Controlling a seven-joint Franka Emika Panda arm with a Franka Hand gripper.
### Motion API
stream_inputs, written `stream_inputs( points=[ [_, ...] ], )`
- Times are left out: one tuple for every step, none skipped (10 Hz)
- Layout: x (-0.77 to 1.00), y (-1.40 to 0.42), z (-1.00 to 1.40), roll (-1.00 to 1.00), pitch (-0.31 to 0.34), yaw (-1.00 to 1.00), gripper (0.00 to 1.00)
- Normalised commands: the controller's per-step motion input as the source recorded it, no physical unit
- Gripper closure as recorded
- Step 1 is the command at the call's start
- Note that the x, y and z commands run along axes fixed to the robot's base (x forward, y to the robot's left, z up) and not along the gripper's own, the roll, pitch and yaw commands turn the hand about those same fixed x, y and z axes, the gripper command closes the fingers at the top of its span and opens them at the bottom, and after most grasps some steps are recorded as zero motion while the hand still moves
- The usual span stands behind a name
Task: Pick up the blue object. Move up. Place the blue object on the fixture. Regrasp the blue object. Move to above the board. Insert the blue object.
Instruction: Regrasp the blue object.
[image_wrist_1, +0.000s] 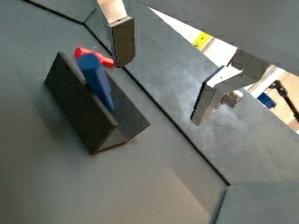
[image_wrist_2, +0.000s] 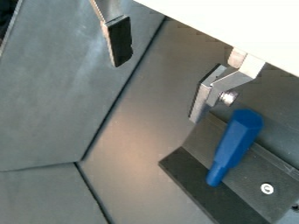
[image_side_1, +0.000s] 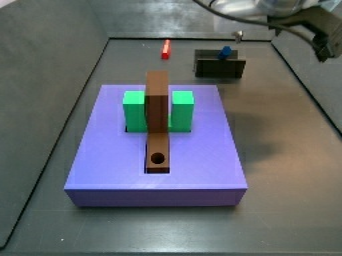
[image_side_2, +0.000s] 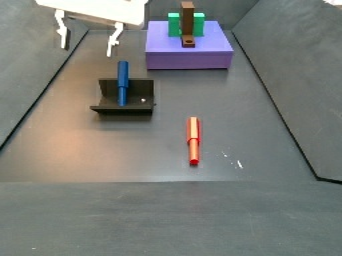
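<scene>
The gripper (image_side_2: 87, 37) hangs in the air above the dark floor, up and to the side of the fixture (image_side_2: 124, 100), and its two silver fingers stand well apart with nothing between them. In a side view only the lower part of the gripper is seen, because the picture cuts off the rest of the arm at the upper edge. In both wrist views one finger (image_wrist_1: 122, 42) is near and the other finger (image_wrist_2: 222, 86) is further away; the gap between them shows the wall and the floor.

The blue object (image_side_2: 123, 82) leans in the fixture, its upper end resting against the raised back wall, and it is not touched by the gripper. In a wrist view the blue object (image_wrist_1: 98, 83) hides part of the red peg (image_wrist_1: 91, 58) that lies behind it (both red ends are visible). In a side view the fixture (image_side_1: 219, 65) is small and far, and the blue object (image_side_1: 227, 50) is only a little blue spot there.

The red peg (image_side_2: 193, 140) lies flat on the floor, apart from the fixture. The board (image_side_1: 160, 150) carries two green blocks (image_side_1: 132, 111) and the brown bar (image_side_1: 158, 118), whose round hole is empty.
</scene>
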Motion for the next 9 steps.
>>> stream_inputs(
  points=[
    [-0.1, 0.0, -0.26, 0.22, 0.0, 0.1, 0.0],
    [-0.07, 0.04, -0.23, 0.22, 0.0, 0.11, 0.0],
    [-0.16, 0.08, -0.17, 0.21, 0.0, 0.08, 0.0],
    [-0.12, 0.05, 0.0, 0.03, 0.0, 0.04, 0.0],
    [0.01, 0.0, 0.2, 0.0, 0.026, 0.03, 0.0],
    [0.14, 0.0, 0.55, -0.07, 0.169, 0.05, 0.0],
    [0.09, 0.18, 0.71, -0.16, 0.271, 0.0, 0.0],
    [0.0, 0.19, 0.21, 0.0, 0.211, 0.0, 0.0],
    [-0.02, 0.14, 0.02, 0.0, 0.086, 0.03, 0.0]
  ],
)
